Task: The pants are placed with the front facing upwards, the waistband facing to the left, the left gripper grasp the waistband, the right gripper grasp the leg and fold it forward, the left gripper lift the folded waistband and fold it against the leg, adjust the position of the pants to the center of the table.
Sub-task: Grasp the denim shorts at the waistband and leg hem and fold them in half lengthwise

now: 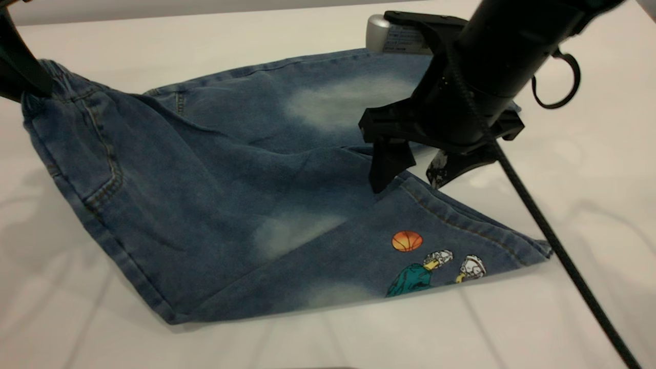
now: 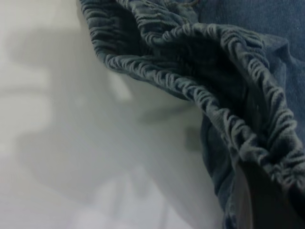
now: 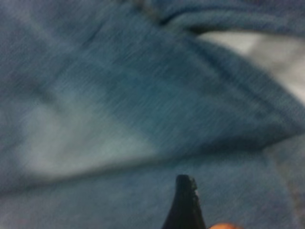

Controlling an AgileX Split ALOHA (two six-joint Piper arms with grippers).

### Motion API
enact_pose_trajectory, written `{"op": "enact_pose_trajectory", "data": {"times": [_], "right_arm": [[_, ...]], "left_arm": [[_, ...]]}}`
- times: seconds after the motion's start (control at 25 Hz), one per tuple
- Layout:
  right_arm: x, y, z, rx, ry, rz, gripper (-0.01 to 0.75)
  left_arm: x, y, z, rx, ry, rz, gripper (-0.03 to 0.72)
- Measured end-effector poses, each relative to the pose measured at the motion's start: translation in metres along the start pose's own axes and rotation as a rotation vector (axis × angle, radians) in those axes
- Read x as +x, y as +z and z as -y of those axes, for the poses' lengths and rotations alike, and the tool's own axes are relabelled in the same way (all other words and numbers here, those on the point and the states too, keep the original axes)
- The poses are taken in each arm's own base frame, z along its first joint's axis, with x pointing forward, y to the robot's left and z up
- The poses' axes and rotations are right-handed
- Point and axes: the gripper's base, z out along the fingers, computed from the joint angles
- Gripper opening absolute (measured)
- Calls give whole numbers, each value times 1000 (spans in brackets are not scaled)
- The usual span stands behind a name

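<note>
Blue denim pants [image 1: 230,195] lie on the white table [image 1: 589,179], the near leg [image 1: 435,241] with its basketball print folded toward the front. The gathered waistband [image 1: 61,82] [image 2: 190,86] is at the far left, raised off the table. My left gripper [image 1: 31,84] is shut on the waistband; one dark finger [image 2: 267,200] shows against the elastic. My right gripper [image 1: 407,185] stands open over the upper edge of the near leg. One fingertip touches the denim and the other is above the table past the seam. A single finger [image 3: 185,205] shows over the denim.
The far leg [image 1: 333,97] lies flat behind the right arm. A thin black cable [image 1: 553,246] runs from the right arm down across the table at the right. Bare table surrounds the pants on all sides.
</note>
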Motion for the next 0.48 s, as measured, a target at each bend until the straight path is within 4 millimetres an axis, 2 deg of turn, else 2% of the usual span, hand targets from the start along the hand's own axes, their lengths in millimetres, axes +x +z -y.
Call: {"op": "enact_pose_trajectory", "data": {"times": [0.24,0.48], "right_arm": [[-1,19,5,108,33,-91,498],[-4,26,1,112,49,-79,497]], "left_arm": [[0,0,0,0,3,0,85],[0,0,0,0,19,1,85]]}}
